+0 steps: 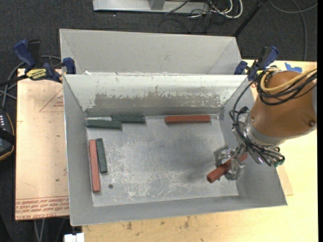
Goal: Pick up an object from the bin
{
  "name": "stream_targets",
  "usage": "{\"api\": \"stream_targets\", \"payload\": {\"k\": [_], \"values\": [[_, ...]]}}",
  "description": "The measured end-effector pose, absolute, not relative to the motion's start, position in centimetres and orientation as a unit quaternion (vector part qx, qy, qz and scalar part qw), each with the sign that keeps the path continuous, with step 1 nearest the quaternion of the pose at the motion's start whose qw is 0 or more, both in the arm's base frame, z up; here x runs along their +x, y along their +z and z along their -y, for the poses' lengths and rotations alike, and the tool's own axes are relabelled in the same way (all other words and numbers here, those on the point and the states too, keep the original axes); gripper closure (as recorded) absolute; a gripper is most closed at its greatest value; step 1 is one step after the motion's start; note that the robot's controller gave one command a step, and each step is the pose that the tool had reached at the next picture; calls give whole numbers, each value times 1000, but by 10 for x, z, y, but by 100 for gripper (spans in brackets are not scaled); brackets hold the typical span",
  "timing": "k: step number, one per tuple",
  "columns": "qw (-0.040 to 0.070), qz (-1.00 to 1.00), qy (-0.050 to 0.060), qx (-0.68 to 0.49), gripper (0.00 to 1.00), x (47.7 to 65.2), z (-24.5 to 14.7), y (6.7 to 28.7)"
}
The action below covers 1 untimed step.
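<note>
The fingers [232,174] grip a red bar [216,175] at the bin's [151,198] right side.

Beyond and left of the claw [229,169], well apart, lies a red bar [187,119], farther left two touching green bars [129,119], and far left a second red bar [94,166] beside a third green bar [102,156].

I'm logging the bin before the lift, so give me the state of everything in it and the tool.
Tool: shut.
Short red rectangular bar: gripped in the tool, slanted, front right.
Red bar at back wall: lying flat.
Two dark green bars at back left: lying flat.
Long red bar at left: lying flat.
Dark green bar beside it: lying flat.
</note>
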<state>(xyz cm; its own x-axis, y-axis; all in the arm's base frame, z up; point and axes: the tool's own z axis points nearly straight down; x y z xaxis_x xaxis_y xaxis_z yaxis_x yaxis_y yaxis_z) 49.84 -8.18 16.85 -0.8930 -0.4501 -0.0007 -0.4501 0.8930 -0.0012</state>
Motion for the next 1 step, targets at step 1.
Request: {"api": "stream_targets", "payload": {"k": [1], "values": [[5,-973,-1,-231,100,506,78,230]]}}
